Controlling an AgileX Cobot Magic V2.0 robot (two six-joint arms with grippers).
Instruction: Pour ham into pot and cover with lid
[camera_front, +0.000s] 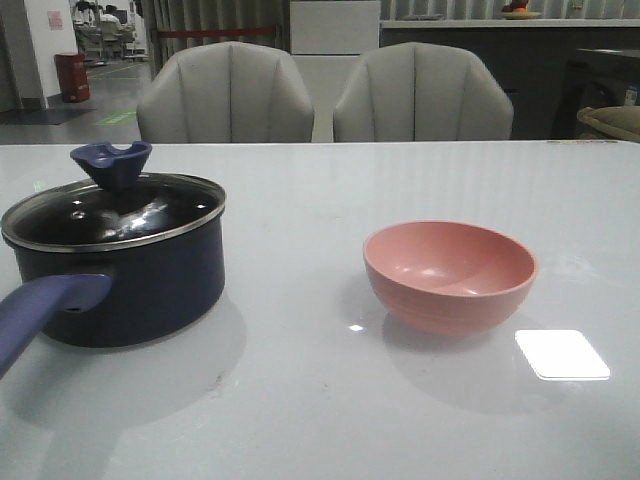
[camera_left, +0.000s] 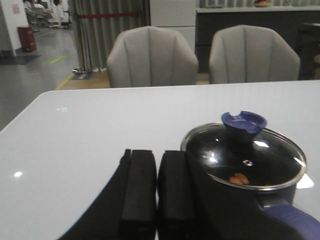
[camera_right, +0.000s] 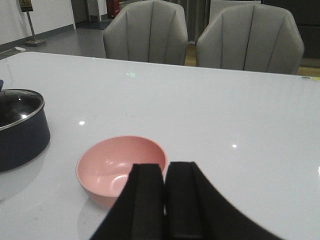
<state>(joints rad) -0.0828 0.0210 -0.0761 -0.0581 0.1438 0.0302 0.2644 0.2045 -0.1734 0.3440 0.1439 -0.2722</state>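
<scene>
Front view: the pot (camera_front: 120, 270) stands on the left of the pale surface (camera_front: 300, 400) with the lid (camera_front: 112, 208) seated on its rim, knob up, and its long handle running toward the camera and off to the left. The pink bowl (camera_front: 450, 274) sits upright to the right, well apart from the pot, and looks empty. Neither arm shows here.

Left wrist view: the left pincer (camera_left: 157, 187) has its two black pads pressed together with nothing between them. The pot (camera_left: 240, 210) lies just beside it, on the side of the robot's right. Through the dark glass of the lid (camera_left: 243, 161), a few chunks of ham (camera_left: 239, 178) rest on the pot's floor.

Right wrist view: the right pincer (camera_right: 165, 200) is likewise closed and empty, hanging just this side of the bowl (camera_right: 120, 169), whose inside is bare. The pot (camera_right: 20, 130) shows at the edge, well away.

As a judgement, both steps look done: ham in the pot, lid on. The left arm is the nearer to the pot, should the lid need adjusting.
</scene>
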